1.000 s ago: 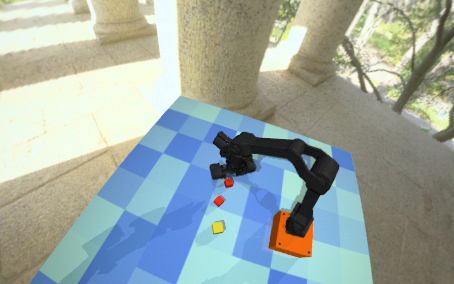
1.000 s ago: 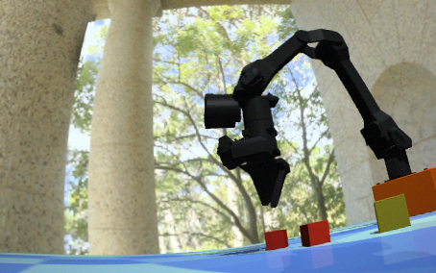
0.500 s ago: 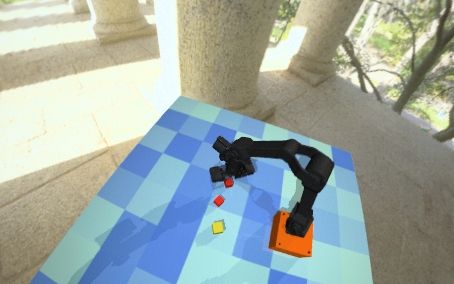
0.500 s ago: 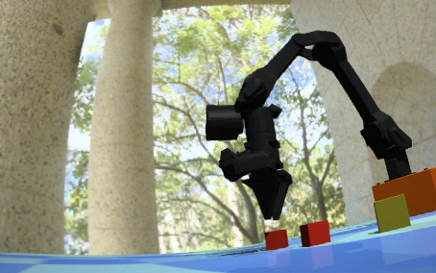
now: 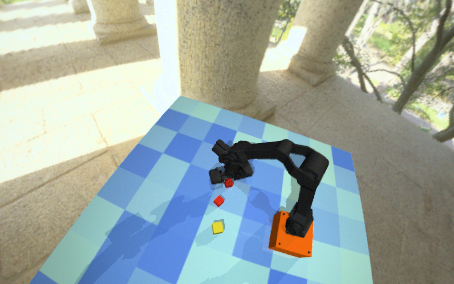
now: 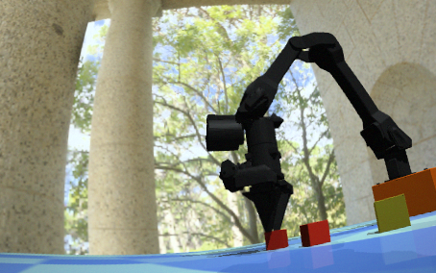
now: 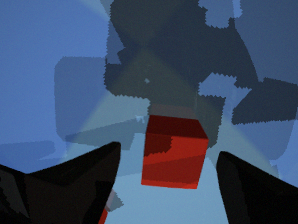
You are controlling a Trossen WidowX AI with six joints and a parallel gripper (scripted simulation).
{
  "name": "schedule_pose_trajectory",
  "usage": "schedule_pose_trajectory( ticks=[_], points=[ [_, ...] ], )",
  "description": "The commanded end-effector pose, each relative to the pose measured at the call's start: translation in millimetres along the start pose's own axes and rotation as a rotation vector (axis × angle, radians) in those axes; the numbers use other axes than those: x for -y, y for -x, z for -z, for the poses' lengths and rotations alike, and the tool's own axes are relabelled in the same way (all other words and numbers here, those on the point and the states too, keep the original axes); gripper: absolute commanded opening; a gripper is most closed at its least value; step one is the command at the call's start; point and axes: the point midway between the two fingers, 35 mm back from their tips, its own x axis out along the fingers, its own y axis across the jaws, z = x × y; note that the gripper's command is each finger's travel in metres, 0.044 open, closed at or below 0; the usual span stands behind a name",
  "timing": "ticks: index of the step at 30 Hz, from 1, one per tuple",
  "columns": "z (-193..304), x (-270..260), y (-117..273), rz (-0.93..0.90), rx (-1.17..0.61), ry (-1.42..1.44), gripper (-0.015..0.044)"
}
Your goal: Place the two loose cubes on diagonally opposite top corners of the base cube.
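One red cube [image 5: 229, 183] [image 6: 277, 239] [image 7: 172, 160] rests on the table under the gripper. My gripper [image 6: 273, 231] [image 7: 170, 155] is open, pointing down, with its fingertips close to the height of this cube's top. In the wrist view the cube shows between the two fingers, with a gap on each side. The other red cube [image 5: 219, 201] [image 6: 315, 234] [image 7: 103, 217] rests a short way off, mostly hidden behind a finger in the wrist view. The larger yellow cube [image 5: 217, 227] [image 6: 393, 213], with nothing on top, stands beyond it in the same rough line.
The arm's orange base block [image 5: 291, 240] [image 6: 423, 192] stands on the checkered table [image 5: 165, 250], to the right of the yellow cube in the top view. The arm arches over from it. Stone columns stand beyond the table edge.
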Motion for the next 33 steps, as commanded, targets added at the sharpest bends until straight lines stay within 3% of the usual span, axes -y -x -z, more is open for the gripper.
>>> schedule_pose_trajectory(
  ticks=[1, 7, 13, 33],
  points=[
    [4.2, 2.1, -11.7, 0.007, -0.02, -0.005, 0.0265],
    [4.5, 2.2, -15.7, 0.007, -0.02, -0.005, 0.0265],
    [4.5, 2.2, -15.7, 0.007, -0.02, -0.005, 0.0107],
    [-1.0, -1.1, 31.6, 0.006, -0.019, -0.005, 0.0105]
  ],
)
